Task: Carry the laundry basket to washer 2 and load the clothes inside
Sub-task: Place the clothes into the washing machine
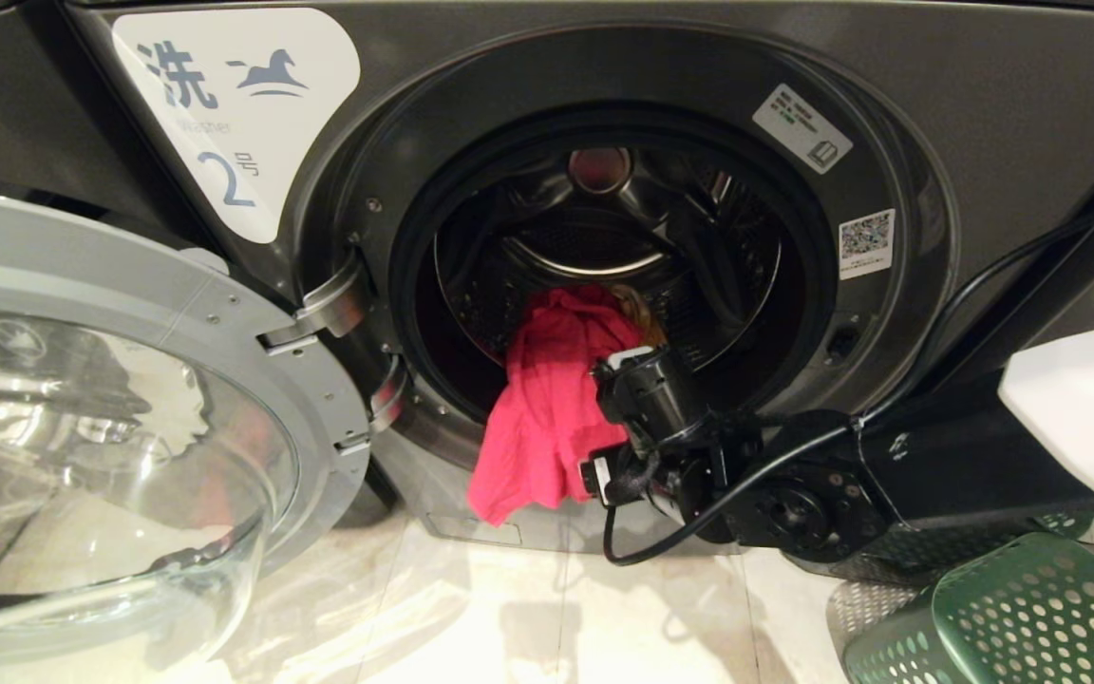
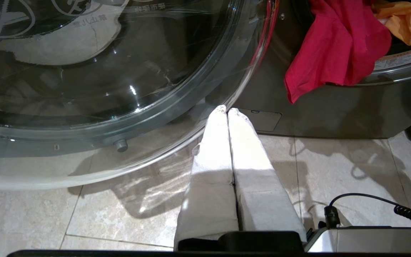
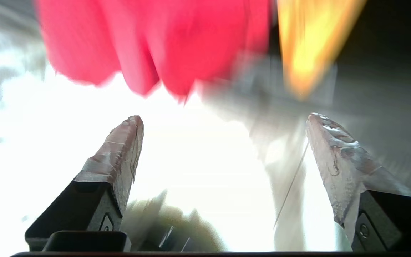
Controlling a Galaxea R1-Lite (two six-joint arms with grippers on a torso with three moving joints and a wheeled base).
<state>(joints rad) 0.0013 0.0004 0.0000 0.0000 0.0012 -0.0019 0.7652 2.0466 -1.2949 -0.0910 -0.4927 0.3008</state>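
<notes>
So the basket part looks done: the laundry basket [image 1: 1012,617] sits on the floor at the robot's right, just beside washer 2 [image 1: 604,114], whose glass door [image 1: 129,408] is swung wide open.

Loading is only halfway there, I'd say. A red garment [image 1: 552,408] is draped over the lip of the drum opening, with part inside and a good chunk hanging down the front panel. There's also an orange garment [image 2: 398,19] just inside, next to it.

The right gripper [image 3: 223,121] is right in front of the opening, by the hanging red cloth, with its fingers spread wide and nothing between them. The left gripper [image 2: 227,109] is parked low over the floor tiles near the door, with its fingers pressed together and empty.

What's left: tuck that red piece fully in. I can't tell if anything remains in the basket.
</notes>
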